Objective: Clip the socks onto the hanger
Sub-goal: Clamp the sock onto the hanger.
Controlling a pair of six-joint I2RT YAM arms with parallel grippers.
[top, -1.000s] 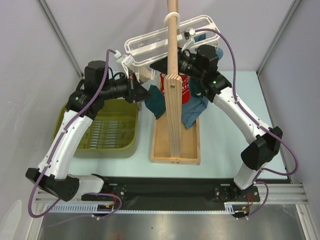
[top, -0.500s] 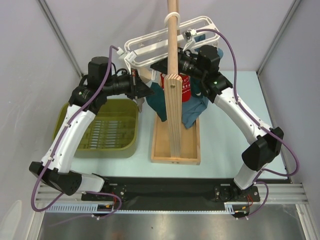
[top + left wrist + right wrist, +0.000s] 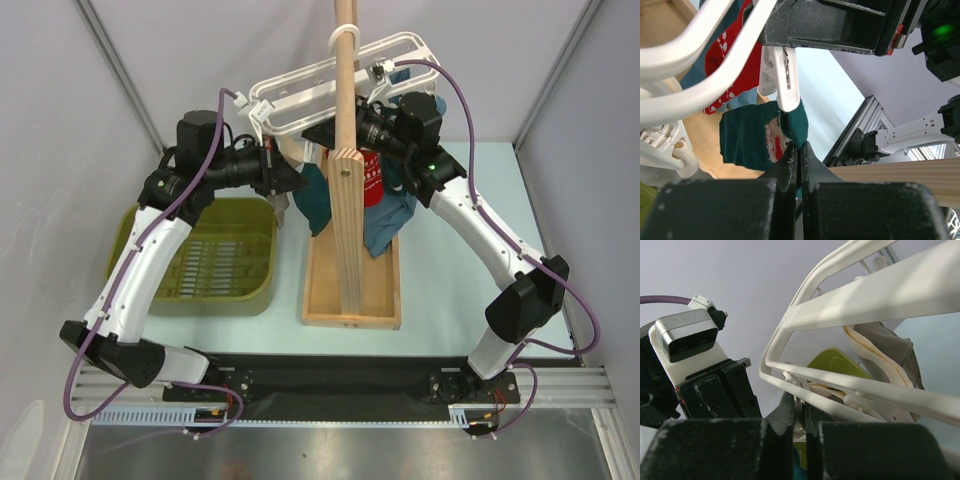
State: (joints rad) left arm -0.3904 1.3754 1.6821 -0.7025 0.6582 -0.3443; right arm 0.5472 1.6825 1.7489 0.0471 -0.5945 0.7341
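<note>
The white slatted hanger (image 3: 300, 92) hangs from the pole. My left gripper (image 3: 290, 183) is shut on the edge of a dark teal sock (image 3: 747, 135) and holds that edge up against the tip of a white clip peg (image 3: 785, 75). In the left wrist view the jaws (image 3: 799, 150) are pressed together on the fabric. A red patterned sock (image 3: 732, 55) hangs behind. My right gripper (image 3: 325, 132) is up under the hanger's frame (image 3: 865, 300), and its jaws (image 3: 801, 407) are shut on a white clip peg. Teal (image 3: 312, 205) and red (image 3: 372, 180) socks hang beside the pole.
The wooden pole stand (image 3: 346, 190) rises from a wooden base tray (image 3: 352, 295) between the arms. A green basket (image 3: 200, 260) lies at the left. A blue garment (image 3: 385, 228) hangs at the right of the pole. A grey-beige sock (image 3: 890, 347) hangs from the hanger.
My left arm has barely moved and still holds the teal sock up by the hanger's pegs. The right arm has barely moved.
</note>
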